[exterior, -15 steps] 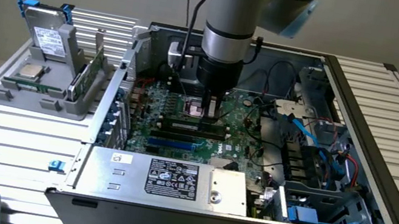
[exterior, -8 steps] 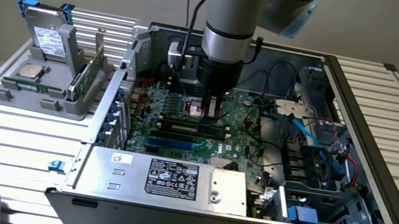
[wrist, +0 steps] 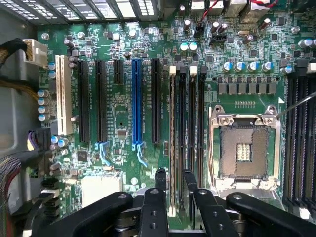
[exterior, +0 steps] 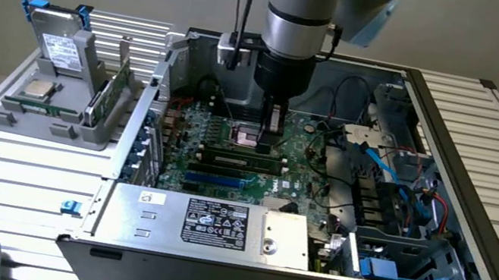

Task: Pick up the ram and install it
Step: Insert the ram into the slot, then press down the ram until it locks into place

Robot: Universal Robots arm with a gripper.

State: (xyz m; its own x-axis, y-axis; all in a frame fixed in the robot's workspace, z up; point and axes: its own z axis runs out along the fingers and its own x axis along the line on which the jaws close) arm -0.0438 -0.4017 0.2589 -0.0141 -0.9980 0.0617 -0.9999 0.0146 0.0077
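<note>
The ram [exterior: 242,159] is a long thin green stick that stands in a black motherboard slot inside the open computer case. In the wrist view the ram [wrist: 172,123] is seen edge-on as a pale strip next to the CPU socket [wrist: 244,148]. My gripper [exterior: 267,147] hangs straight down over one end of it. In the wrist view the gripper [wrist: 174,180] straddles the stick, with one black finger [wrist: 160,178] on each side. A gap shows between each finger and the ram, so the jaws are open and touch nothing.
More empty black memory slots [wrist: 190,123] lie beside the ram, and a blue slot [wrist: 137,103] further off. A power supply [exterior: 214,225] sits at the case front and cables [exterior: 396,181] on the exterior view's right. A grey holder [exterior: 47,123] with a drive and a green card [exterior: 108,96] stands outside the case.
</note>
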